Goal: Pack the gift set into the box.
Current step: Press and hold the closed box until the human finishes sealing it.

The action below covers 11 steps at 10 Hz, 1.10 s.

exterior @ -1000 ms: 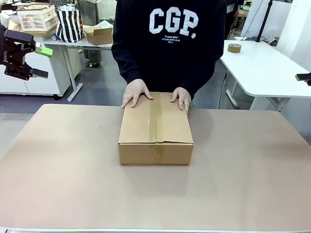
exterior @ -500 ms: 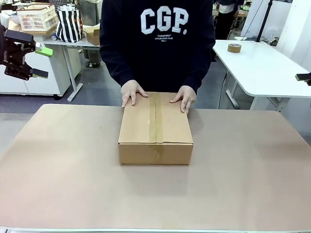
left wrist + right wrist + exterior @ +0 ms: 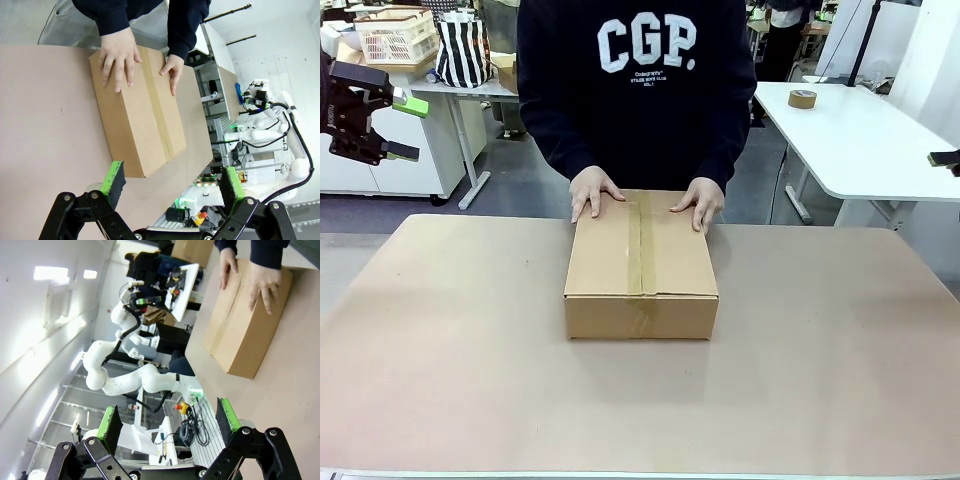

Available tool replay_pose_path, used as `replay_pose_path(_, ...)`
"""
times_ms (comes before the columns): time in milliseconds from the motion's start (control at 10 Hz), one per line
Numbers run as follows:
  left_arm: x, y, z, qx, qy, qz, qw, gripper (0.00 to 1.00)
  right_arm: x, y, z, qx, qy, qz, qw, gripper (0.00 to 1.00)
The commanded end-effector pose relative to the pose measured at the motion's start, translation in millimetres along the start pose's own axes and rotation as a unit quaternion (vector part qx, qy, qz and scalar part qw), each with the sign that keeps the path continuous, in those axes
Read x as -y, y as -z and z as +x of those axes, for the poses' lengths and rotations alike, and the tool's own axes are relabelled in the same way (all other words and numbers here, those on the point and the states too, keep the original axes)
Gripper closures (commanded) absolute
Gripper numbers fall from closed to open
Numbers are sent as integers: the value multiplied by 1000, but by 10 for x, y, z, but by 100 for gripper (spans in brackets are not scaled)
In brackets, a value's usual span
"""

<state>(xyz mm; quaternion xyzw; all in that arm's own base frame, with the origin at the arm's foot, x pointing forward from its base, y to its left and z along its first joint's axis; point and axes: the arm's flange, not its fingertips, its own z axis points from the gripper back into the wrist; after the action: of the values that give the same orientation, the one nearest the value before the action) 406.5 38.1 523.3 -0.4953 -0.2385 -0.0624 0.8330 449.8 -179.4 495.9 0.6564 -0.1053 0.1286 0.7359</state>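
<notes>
Watching the box [image 3: 640, 265] lying shut and taped mid-counter [image 3: 440, 340], a person's hands [image 3: 595, 192] resting on its far end. Holding left jaws and right jaws spread wide, empty, well clear of it. Judging packing as not yet begun: probably needing the flaps opened first.

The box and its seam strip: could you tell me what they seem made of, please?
The box looks like matte brown cardboard, judging by its folded flaps. The strip seems slightly glossier brown tape; paper or plastic is unclear.
</notes>
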Motion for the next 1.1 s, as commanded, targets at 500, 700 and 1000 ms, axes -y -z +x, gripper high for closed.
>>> replay_pose_path(500,35,-16,-2,-4,-6,3,1000,0,-15,26,-30,-2,2,0,1000,0)
replay_pose_path(700,0,0,0,0,0,0,1000,0,0,0,0,0,0,0,1000,0)
replay_pose_path(1000,524,376,271,58,244,37,967,0,-363,703,281,-49,-195,-45,979,0)
